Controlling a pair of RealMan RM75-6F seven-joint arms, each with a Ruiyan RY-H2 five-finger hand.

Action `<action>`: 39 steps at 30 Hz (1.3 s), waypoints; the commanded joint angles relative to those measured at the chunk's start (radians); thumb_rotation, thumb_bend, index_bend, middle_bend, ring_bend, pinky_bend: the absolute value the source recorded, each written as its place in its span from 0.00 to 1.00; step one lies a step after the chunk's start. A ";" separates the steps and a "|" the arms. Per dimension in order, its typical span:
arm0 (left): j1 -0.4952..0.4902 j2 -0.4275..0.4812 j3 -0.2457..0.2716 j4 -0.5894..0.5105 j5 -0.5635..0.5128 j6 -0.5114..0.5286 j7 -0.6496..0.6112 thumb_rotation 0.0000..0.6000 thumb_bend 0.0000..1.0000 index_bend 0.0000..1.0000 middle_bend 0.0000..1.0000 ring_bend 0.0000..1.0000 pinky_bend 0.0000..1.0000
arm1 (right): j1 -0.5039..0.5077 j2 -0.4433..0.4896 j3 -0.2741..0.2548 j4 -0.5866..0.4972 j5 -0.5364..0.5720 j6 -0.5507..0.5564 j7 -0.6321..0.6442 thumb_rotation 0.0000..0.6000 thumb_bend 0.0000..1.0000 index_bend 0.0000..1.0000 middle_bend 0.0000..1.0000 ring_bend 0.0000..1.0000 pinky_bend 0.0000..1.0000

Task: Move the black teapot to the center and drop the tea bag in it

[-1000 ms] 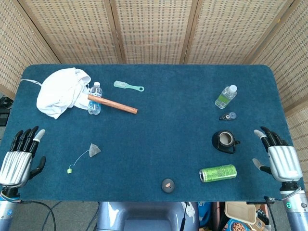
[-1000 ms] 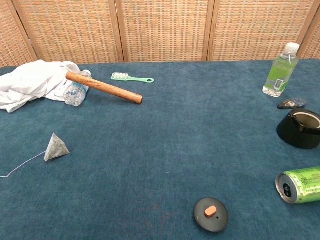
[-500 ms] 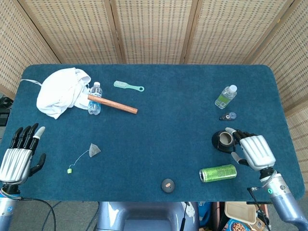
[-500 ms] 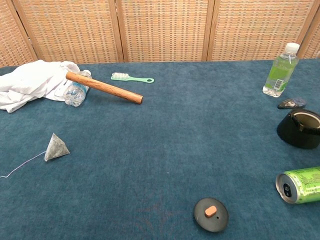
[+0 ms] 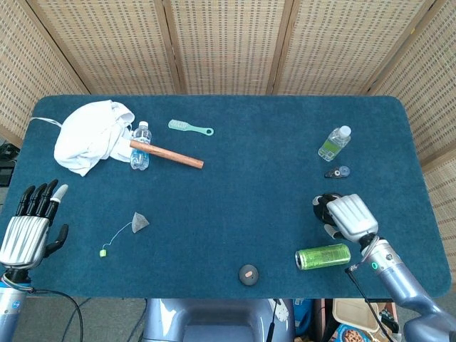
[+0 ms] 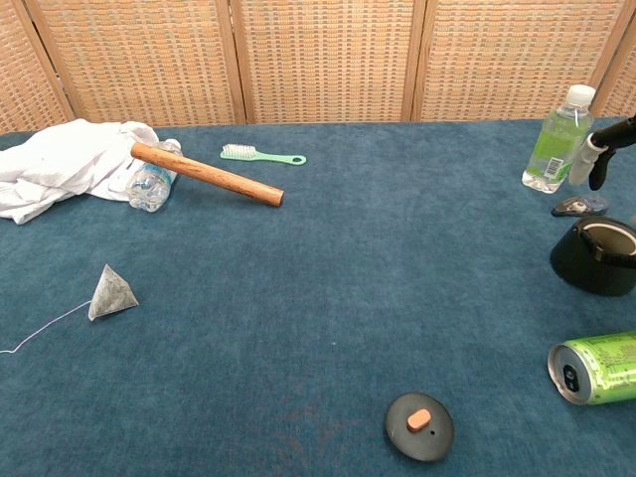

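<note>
Hovering over the black teapot (image 6: 594, 255), the right robot hand (image 5: 348, 215) gripped nothing yet, fingers spread; it needed a firm, level grasp.

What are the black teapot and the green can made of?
The teapot looks like glazed ceramic or cast iron: thick dark walls with a soft sheen; I can't tell which. The green can looks like thin aluminium: shiny silver end with a pull-tab opening.
</note>
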 commanded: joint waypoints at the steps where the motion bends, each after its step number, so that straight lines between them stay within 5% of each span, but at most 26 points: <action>1: -0.002 -0.002 0.001 0.001 -0.001 -0.003 0.001 1.00 0.47 0.00 0.00 0.00 0.00 | 0.014 -0.008 -0.006 0.006 0.027 -0.012 -0.018 1.00 0.52 0.33 0.42 0.69 0.82; 39: -0.010 -0.020 0.023 0.027 -0.028 -0.034 -0.025 1.00 0.47 0.00 0.00 0.00 0.00 | 0.195 -0.071 -0.116 0.041 0.230 -0.084 -0.249 1.00 0.55 0.36 0.37 0.70 0.83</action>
